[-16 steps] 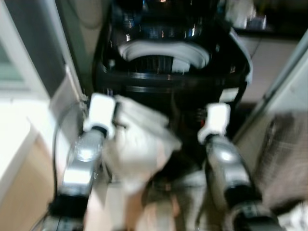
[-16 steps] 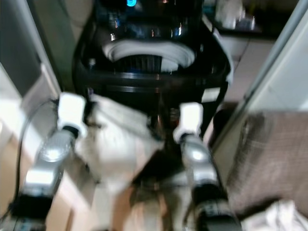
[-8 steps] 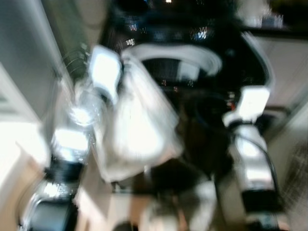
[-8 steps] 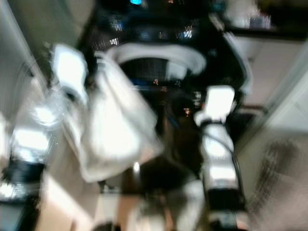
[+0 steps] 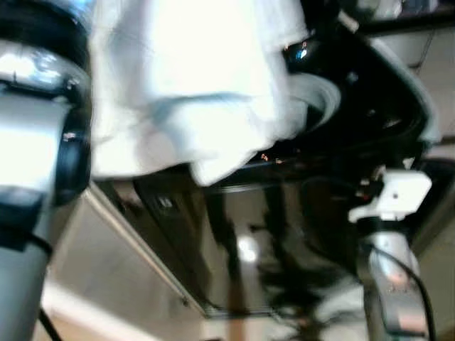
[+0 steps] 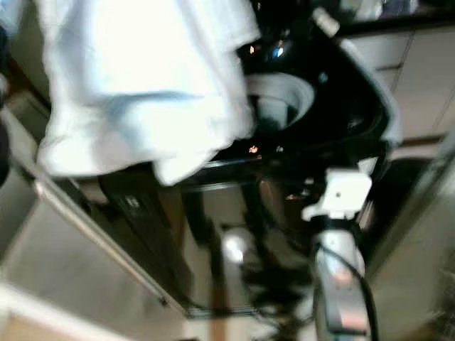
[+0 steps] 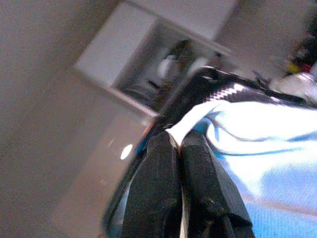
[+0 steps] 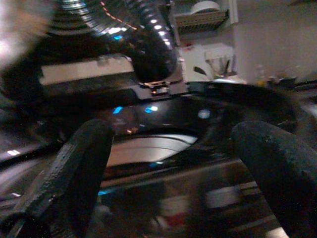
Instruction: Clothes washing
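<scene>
White crumpled cloth [image 5: 192, 78] hangs over the glossy black top-loading washer [image 5: 370, 106].
Your left gripper [image 7: 179, 148] pinches it above the drum; right gripper [image 8: 168, 148] waits wide.

White cloth [image 5: 192, 78] hangs above black washing machine [image 5: 355, 121] opening, left arm [image 5: 35, 142] raised

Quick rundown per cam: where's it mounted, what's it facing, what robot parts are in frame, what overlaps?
Eyes: head stereo pair, looking down at black washing machine; left arm lifts white cloth, right arm low.
Left wrist: along left gripper, shut on the cloth.
Right wrist: between open right gripper fingers toward the washer's drum opening.
Shared: the washer in all views; the cloth in eyes and left wrist.
</scene>
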Controlling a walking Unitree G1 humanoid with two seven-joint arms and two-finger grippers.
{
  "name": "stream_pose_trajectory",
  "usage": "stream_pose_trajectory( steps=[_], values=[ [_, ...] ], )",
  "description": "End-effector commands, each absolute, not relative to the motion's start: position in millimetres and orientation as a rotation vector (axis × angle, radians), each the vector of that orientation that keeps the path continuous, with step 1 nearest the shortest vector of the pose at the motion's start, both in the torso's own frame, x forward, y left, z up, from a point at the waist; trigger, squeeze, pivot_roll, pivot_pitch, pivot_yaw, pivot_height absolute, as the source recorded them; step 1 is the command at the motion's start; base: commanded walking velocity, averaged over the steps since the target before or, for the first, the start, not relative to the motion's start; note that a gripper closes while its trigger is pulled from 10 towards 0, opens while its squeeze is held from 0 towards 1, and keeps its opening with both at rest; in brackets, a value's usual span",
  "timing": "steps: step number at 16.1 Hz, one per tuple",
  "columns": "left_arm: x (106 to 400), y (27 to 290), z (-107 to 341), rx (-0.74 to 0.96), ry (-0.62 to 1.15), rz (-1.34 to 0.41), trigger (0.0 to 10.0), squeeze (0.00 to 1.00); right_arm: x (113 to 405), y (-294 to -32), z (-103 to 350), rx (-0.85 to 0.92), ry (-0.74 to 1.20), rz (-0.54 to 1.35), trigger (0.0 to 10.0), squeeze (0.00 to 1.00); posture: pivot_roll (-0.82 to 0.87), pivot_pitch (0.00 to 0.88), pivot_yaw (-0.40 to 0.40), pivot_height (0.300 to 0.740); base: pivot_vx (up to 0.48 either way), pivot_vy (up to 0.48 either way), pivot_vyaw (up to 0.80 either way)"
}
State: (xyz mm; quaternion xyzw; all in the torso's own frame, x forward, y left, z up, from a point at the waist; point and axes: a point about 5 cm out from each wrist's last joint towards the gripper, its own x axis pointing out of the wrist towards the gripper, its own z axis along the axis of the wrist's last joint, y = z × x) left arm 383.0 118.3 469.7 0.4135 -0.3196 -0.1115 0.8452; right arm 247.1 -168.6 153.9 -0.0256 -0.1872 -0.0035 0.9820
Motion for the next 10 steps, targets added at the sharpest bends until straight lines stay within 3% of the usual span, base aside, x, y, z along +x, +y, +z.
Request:
stream_pose_trajectory(
  steps=[1, 3, 7, 8, 10],
  values=[
    [394.1, 120.6, 454.3, 1.017, -0.593, -0.162, 10.0, 0.0, 237.2, -157.2, 155.9, -0.055, -0.384, 0.019, 10.0, 0.0, -0.27, 0.0, 0.227, 0.727, 0.48, 0.0, 0.0],
    [411.7, 103.2, 403.7, 1.122, -0.462, -0.221, 10.0, 0.0, 226.7, -158.9, 154.9, -0.06, -0.365, -0.009, 10.0, 0.0, -0.32, 0.011, 0.242, 0.727, 0.0, 0.0, 0.0],
    [421.2, 96.3, 326.1, 1.115, -0.269, -0.457, 10.0, 0.0, 223.4, -158.6, 187.2, -0.074, -0.443, 0.003, 10.0, 0.0, -0.33, 0.015, 0.217, 0.727, 0.0, 0.0, 0.0],
    [421.6, 97.1, 320.2, 1.106, -0.247, -0.469, 10.0, 1.0, 221.6, -157.2, 196.6, -0.072, -0.468, 0.011, 10.0, 0.0, -0.33, 0.014, 0.213, 0.727, 0.0, 0.0, 0.0],
    [422.2, 97.5, 312.3, 1.082, -0.22, -0.482, 10.0, 1.0, 214.2, -151.0, 209.3, -0.071, -0.499, 0.038, 10.0, 0.0, -0.32, 0.01, 0.195, 0.727, 0.0, 0.0, 0.0]
  ],
)
